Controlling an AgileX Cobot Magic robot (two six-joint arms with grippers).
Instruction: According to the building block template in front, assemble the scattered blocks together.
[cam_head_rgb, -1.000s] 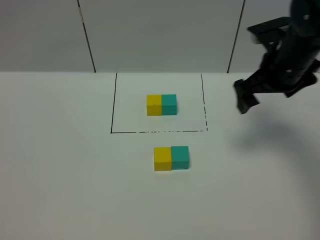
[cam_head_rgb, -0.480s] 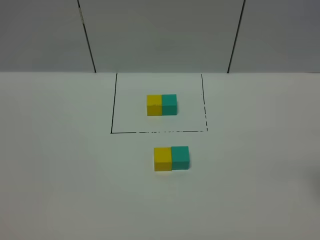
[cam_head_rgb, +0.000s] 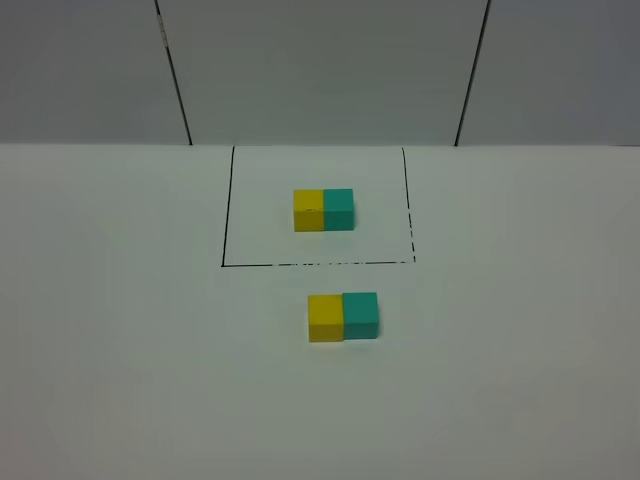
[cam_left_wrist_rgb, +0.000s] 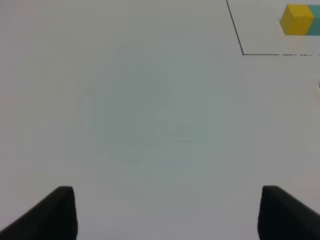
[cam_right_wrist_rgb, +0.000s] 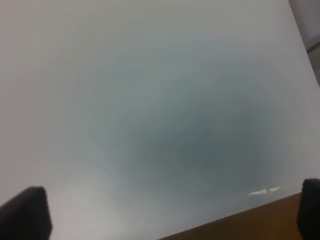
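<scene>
The template pair (cam_head_rgb: 323, 210), a yellow cube joined to a teal cube, sits inside the thin black drawn rectangle (cam_head_rgb: 226, 220) at the back of the white table. Its yellow cube (cam_left_wrist_rgb: 297, 20) also shows in the left wrist view. In front of the rectangle, the loose yellow cube (cam_head_rgb: 325, 318) and loose teal cube (cam_head_rgb: 360, 315) stand side by side and touch, yellow on the left. Neither arm shows in the exterior high view. My left gripper (cam_left_wrist_rgb: 167, 212) is open and empty over bare table. My right gripper (cam_right_wrist_rgb: 170, 212) is open and empty over bare table near an edge.
The white table (cam_head_rgb: 120, 350) meets a grey panelled wall (cam_head_rgb: 320, 70) at the back. In the right wrist view the table edge (cam_right_wrist_rgb: 240, 215) shows with brown floor beyond it.
The right arm, which hung over the table's right side one second ago, has left the exterior high view. The cubes have not moved.
</scene>
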